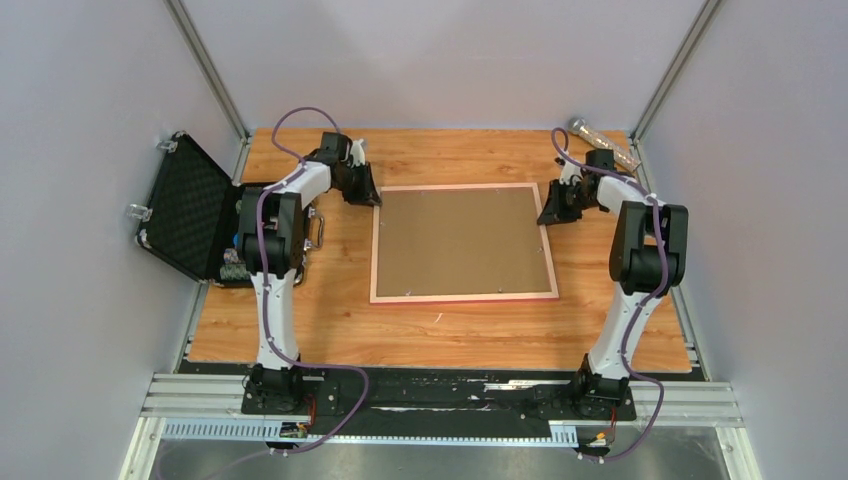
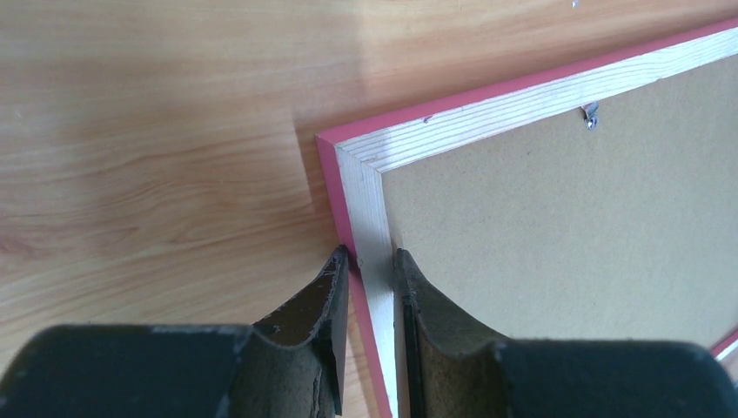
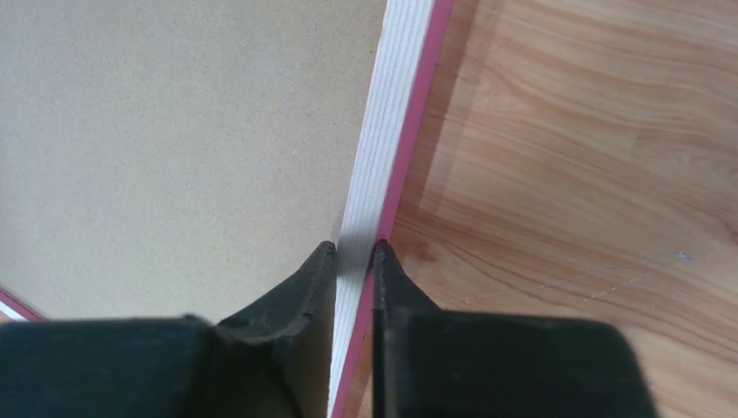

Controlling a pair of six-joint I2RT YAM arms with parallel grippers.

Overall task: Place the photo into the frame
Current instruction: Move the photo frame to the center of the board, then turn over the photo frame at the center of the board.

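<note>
Pink thin-railed rectangular picture frame (image 1: 463,297) lying back-up mid wooden bench (image 1: 440,335), brown backing board (image 1: 460,240) inside, overhead view placing both arms near its far corners, wrist views alone showing left pincer (image 2: 372,259) and right pincer (image 3: 355,248) each clamped narrowly across a side rail

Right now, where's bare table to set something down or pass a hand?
Free: the strip of table between the frame and the arm bases, and another strip beyond its far rail. Crowded: left, by the left gripper and black case; right, by the right gripper and clear tube.
</note>
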